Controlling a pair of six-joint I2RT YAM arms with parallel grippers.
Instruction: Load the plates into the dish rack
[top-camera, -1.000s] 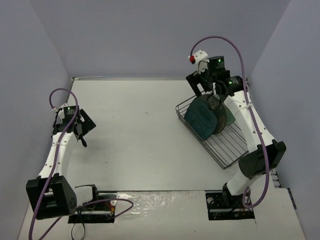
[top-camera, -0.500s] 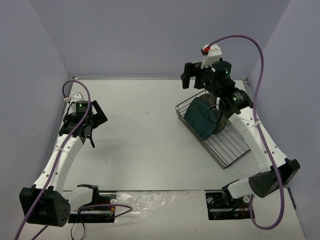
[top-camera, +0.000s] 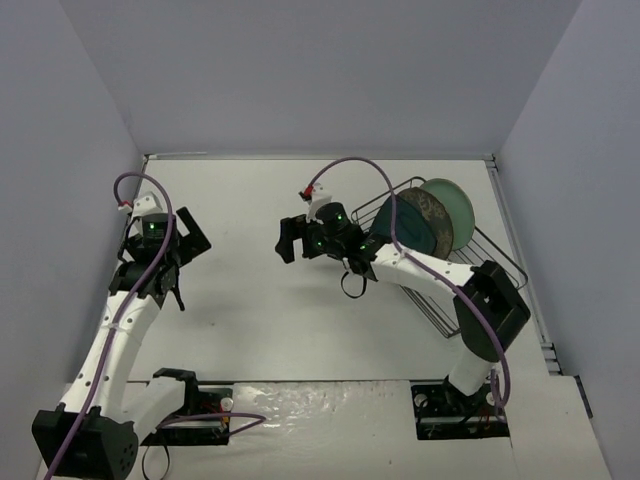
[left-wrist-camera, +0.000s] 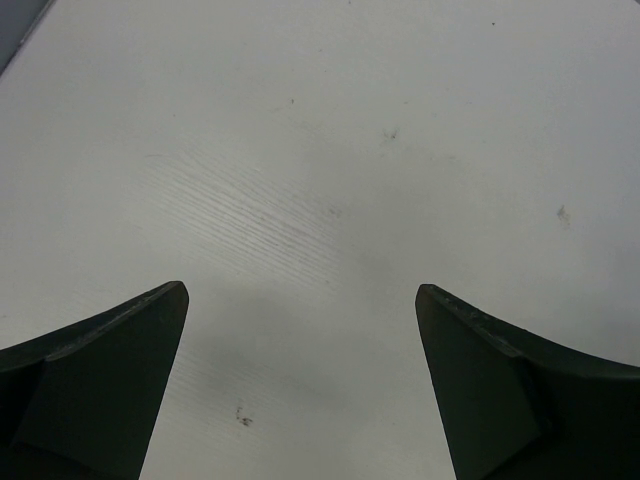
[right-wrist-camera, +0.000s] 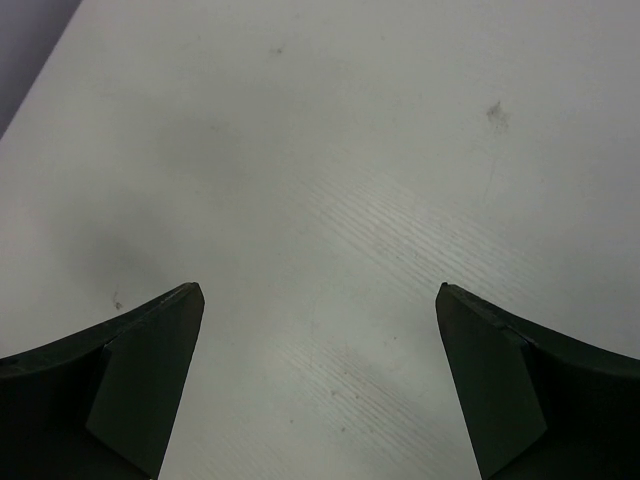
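Across the top view, table (top-camera: 270, 330): white and matt, with faint scuffs and specks; it also fills both wrist views.
Room: pale lilac-grey walls (top-camera: 300, 70) close the table in at left, back and right.
Dish rack (top-camera: 500, 255): grey metal wire, in the upper right of the top view, set at a slant on the table.
Plates: all three stand on edge in the rack, close together. The mint-green plate (top-camera: 458, 205) is rightmost, the grey-brown plate (top-camera: 425, 222) is in the middle, and the dark teal plate (top-camera: 383, 222) is leftmost, partly behind the right arm.
Right gripper (top-camera: 289, 240): at the centre of the top view, left of the rack and apart from it; its fingers (right-wrist-camera: 130, 390) are spread wide over bare table and hold nothing.
Left gripper (top-camera: 183, 262): at the left of the frame, over the table; its fingers (left-wrist-camera: 100, 390) are wide apart and hold nothing.
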